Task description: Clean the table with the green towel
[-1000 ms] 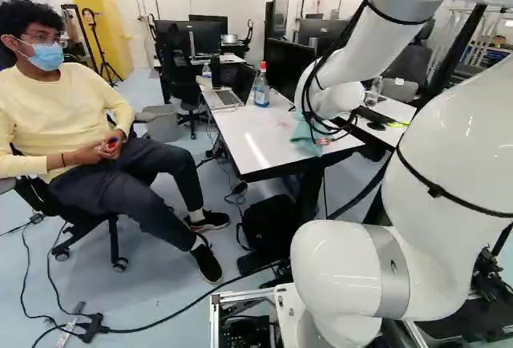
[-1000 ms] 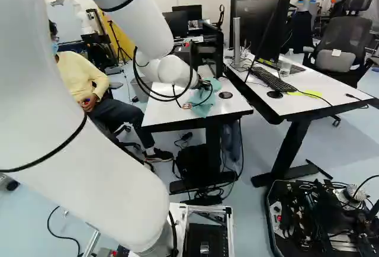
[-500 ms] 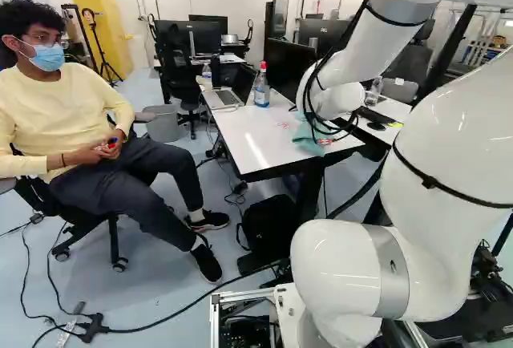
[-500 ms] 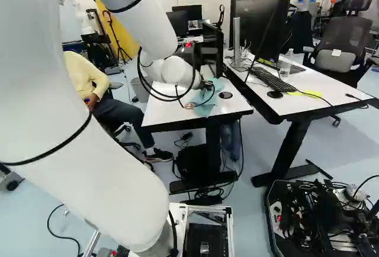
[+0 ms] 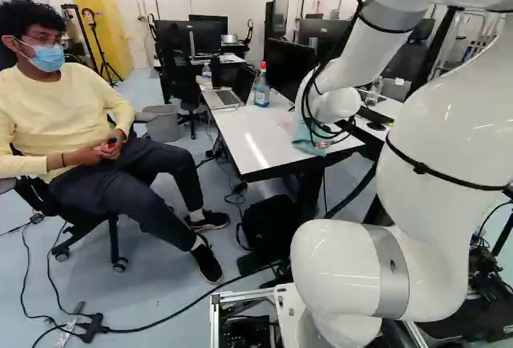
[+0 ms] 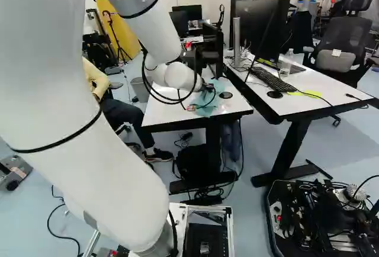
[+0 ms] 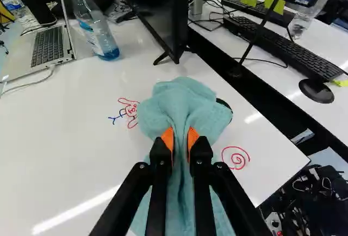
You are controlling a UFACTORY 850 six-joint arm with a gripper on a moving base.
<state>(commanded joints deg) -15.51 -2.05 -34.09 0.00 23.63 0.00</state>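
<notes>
Insp. report, L to R. At the far left of the white rectangular table point(image 7: 65, 132) we note an open silver laptop point(image 7: 24, 59), w/ a clear plastic bottle of blue liquid point(image 7: 98, 36) just to its right. Nearer, on bare tabletop, we log defect no. 1: a small long-eared figure in red and blue marker point(image 7: 130, 111), sharp-lined and, in our view, unwiped.

Immed. right of it, toward the table's near right corner, lies the teal-green cloth towel point(image 7: 185, 97), bunched and draped on the surface. The black two-finger gripper point(image 7: 180, 138) has its jaws closed on a fold of it, w/ an orange pad on each side; hold looks firm. A black monitor point(image 7: 157, 7) stands beyond, at the far right side.

Right of the towel, nr. the corner, we log defect no. 2: a red marker spiral point(image 7: 236, 158), also intact.

Status: towel in grip and on the table, so prep. is done. Wiping we judge at an early stage, w/ 2 marks outstanding; what lies under the cloth is hidden, so N/A. Next, we'd expect a pass over one mark, then the other. Risk, est.: a bunched cloth may rub unevenly, or fingers scrape if it slips.
</notes>
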